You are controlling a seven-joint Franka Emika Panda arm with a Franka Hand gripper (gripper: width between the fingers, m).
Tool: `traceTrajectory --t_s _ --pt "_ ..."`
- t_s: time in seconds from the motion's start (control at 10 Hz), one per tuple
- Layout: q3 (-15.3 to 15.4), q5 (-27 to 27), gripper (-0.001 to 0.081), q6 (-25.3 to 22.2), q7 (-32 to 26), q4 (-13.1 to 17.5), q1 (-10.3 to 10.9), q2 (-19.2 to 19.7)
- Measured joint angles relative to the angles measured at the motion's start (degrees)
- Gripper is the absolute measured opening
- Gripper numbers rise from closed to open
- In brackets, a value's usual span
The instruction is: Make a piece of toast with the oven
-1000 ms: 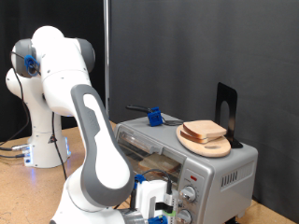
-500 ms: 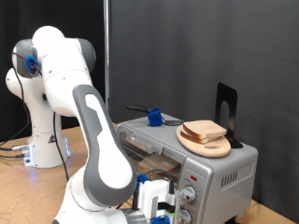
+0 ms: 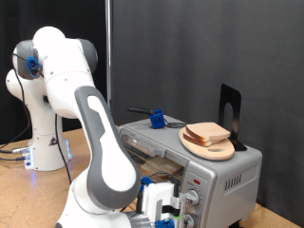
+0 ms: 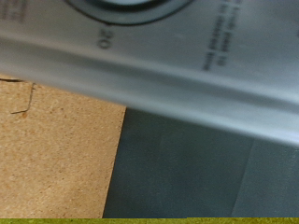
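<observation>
Exterior view: 2 pale, tan-crusted slices, the piece of toast [image 3: 208, 133] among them, are seen stacked flat on a round wooden plate [image 3: 207, 145] atop the silver oven [image 3: 195, 173]. The gripper [image 3: 163, 211] is placed by the oven's knobs; its opening cannot be told.

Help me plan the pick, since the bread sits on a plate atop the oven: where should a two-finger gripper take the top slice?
Probably by two opposite crust edges, from straight above. The piece of toast lies flat on the round wooden plate atop the oven, stacked on another slice, so its sides are exposed. The black stand crowds the far side.
</observation>
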Motion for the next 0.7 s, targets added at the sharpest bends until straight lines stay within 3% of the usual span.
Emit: traceTrajectory --t_s 0.1,0.5,0.7 --pt "0.0 0.03 0.0095 -0.26 0.59 -0.02 0.0 -0.13" --pt "0.0 0.07 0.0095 -0.26 0.78 -0.04 -0.01 -0.13" --pt "0.04 1.25 0.0095 -0.31 -2.66 -0.54 -0.1 -0.18"
